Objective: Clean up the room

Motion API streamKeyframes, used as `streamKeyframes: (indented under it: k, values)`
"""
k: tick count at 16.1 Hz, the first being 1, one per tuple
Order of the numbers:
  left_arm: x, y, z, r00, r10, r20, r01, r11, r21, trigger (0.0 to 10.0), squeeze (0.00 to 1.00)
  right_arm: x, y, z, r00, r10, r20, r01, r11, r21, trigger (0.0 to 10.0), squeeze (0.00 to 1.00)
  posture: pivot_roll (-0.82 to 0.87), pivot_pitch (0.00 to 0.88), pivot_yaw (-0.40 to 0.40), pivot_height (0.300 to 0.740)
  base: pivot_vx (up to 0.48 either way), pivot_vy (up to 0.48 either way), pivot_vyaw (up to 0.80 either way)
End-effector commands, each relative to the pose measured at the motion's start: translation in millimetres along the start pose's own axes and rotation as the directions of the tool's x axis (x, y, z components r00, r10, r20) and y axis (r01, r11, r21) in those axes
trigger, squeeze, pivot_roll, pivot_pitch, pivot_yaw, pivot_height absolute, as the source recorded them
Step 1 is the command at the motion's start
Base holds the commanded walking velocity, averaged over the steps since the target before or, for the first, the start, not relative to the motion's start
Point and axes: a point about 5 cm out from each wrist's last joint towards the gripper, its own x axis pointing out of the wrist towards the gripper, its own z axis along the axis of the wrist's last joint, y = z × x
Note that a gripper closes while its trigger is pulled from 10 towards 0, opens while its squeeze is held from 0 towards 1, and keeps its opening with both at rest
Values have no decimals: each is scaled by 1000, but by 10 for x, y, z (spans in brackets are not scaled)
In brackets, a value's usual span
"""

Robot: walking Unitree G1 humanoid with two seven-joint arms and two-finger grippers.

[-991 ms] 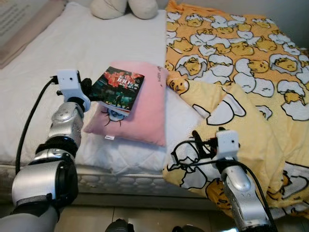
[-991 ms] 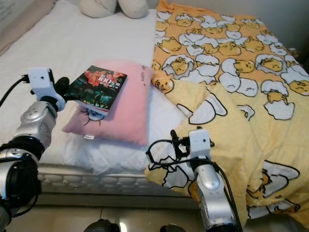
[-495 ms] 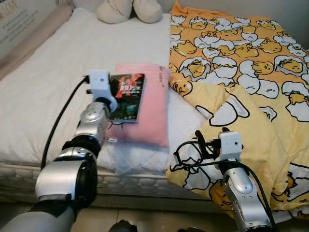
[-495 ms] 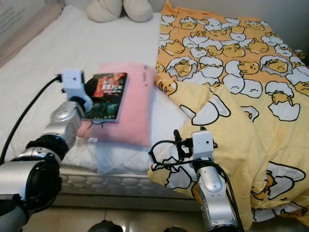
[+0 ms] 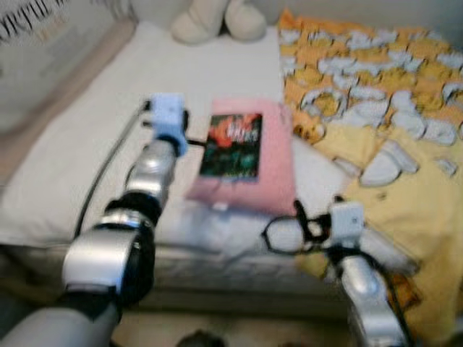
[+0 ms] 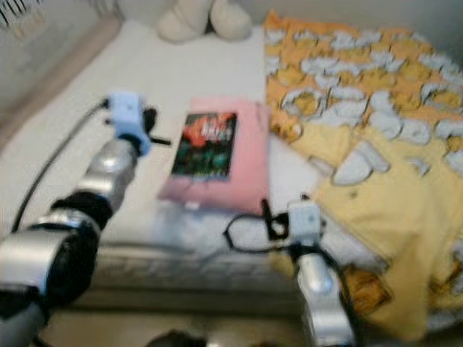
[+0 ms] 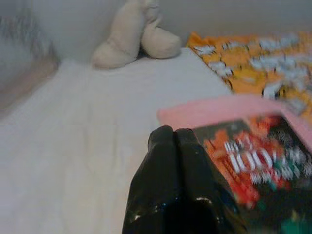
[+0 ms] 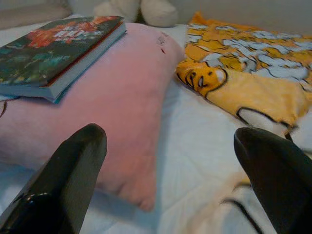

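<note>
A: Jaws first. Left gripper (image 7: 170, 146): its 2 black fingers (image 7: 161, 170) are pressed together with no gap and nothing between them. Tips sit just beside the near edge of the book (image 7: 253, 161); contact cannot be confirmed, the view is blurred.

B: Right gripper (image 8: 170, 161)?

A: Spread wide, 2 fingers well apart, grasping nothing. It is low at the mattress edge, pointed toward the pink pillow (image 8: 112, 97).

B: Book position?

A: Lying flat on the pink pillow (image 5: 253, 163), toward the pillow's left half, cover up. Dark cover with red and green print and white lettering. In the head views the left gripper (image 5: 189, 137) is just beside the book's (image 5: 231, 146) left edge, arm stretched forward over the white sheet (image 5: 87, 166).

B: Surroundings?

A: Pillow rests on the white bed, near its front edge. To the right, an orange and yellow blanket (image 5: 391, 130) with a white-and-yellow cartoon print, rumpled, one fold hanging over the mattress front near the right arm (image 5: 354, 267). A corner of that blanket lies on the sheet just beside the pillow's right side (image 8: 234, 83). 2 cream plush shapes (image 5: 217, 18) at the head of the bed, side by side. Both head views are blurred.
</note>
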Motion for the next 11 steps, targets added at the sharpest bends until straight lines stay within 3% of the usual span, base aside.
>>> streamKeyframes:
  k: [1, 3, 5, 7, 11]
  values:
    - [-3, 27, 62, 999, 8, 51, -11, 998, 66, 10000, 1000, -24, -36, 67, 999, -33, 41, 33, 999, -3, 10000, 0, -88, 0, 67, 740, 0, 0, 0]
    - [-59, -12, -79, 1000, -4, 23, 1, 995, 98, 10000, 1000, 13, -74, 186, 993, -81, 82, 85, 996, -42, 10000, 0, -84, 0, 70, 740, 0, 0, 0]
    - [-159, -69, -305, 999, 37, -21, -37, 999, 9, 10000, 1000, 44, -73, 228, 992, -93, 79, 90, 995, 39, 10000, 0, -77, 0, 66, 740, 0, 0, 0]
    - [-312, -257, -555, 999, 15, -51, -17, 999, -31, 10000, 1000, 28, -128, 218, 988, -133, 72, 127, 988, 83, 10000, 0, -67, 0, 53, 740, 0, 0, 0]
    - [-399, -431, -645, 998, -20, -53, 18, 999, -38, 10000, 1000, 43, -168, 207, 989, -135, 59, 131, 989, 73, 10000, 0, -51, 0, 36, 740, 0, 0, 0]
